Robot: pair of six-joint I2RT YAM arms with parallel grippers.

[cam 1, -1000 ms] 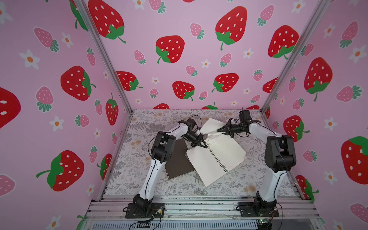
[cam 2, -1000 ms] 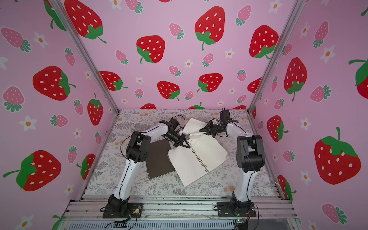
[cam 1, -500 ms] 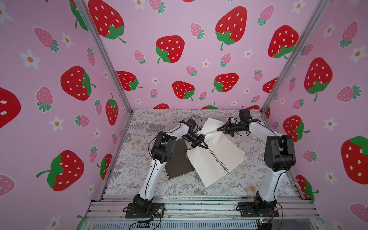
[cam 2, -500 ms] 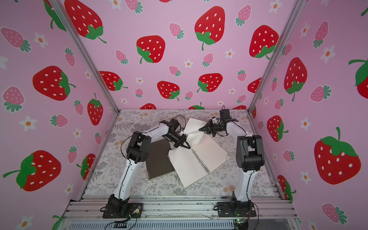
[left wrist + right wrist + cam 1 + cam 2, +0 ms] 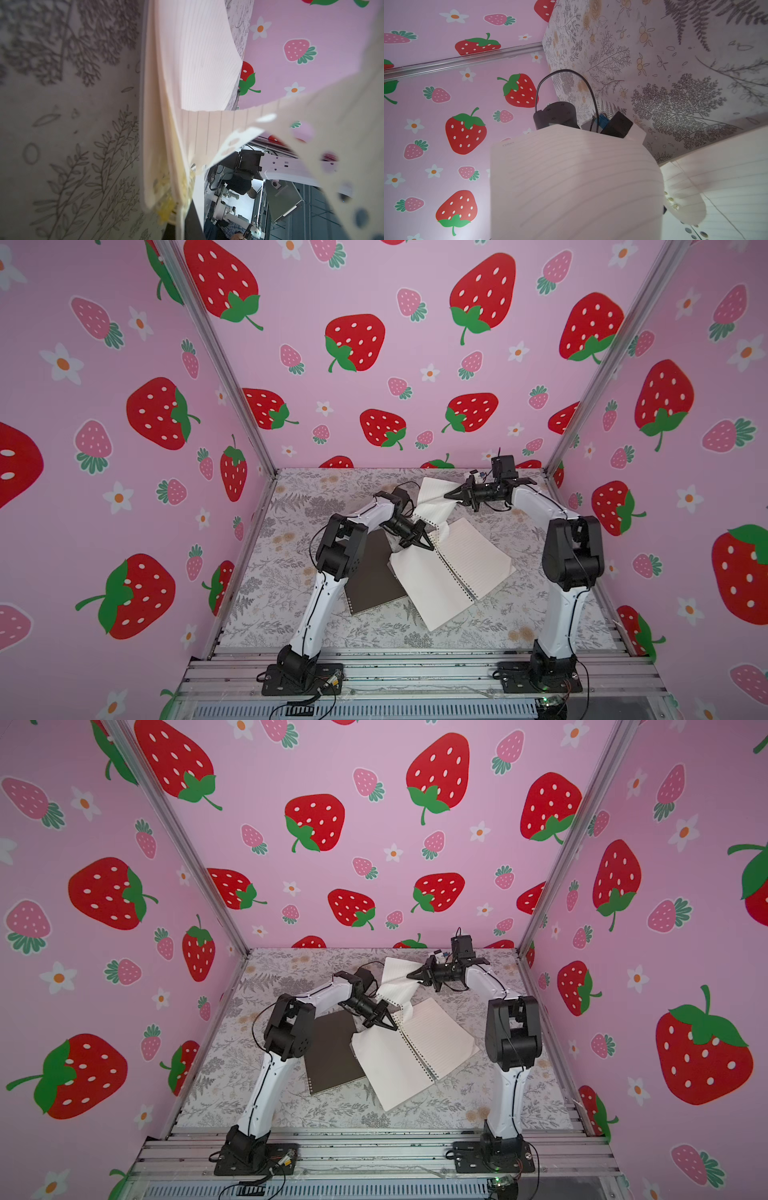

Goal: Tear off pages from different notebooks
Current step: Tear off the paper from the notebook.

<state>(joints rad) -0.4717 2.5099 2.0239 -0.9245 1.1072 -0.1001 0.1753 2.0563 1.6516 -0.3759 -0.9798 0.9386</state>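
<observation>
The page (image 5: pixel 430 508) stretches from spiral (image 5: pixel 455 568), beside closed left gripper (image 5: pixel 430 547) (seemingly pinning notebook (image 5: pixel 478 560)), rearward to right gripper (image 5: pixel 446 496), clamped on it.

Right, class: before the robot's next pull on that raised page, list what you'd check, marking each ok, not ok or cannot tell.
1. Right gripper shut on the page: ok.
2. Left gripper shut at the open notebook's spiral: ok.
3. Left gripper pinning that notebook down: cannot tell.
4. Page free of the spiral: not ok, one end joins it.
5. Dark notebook closed, clear of both grippers: ok.
</observation>
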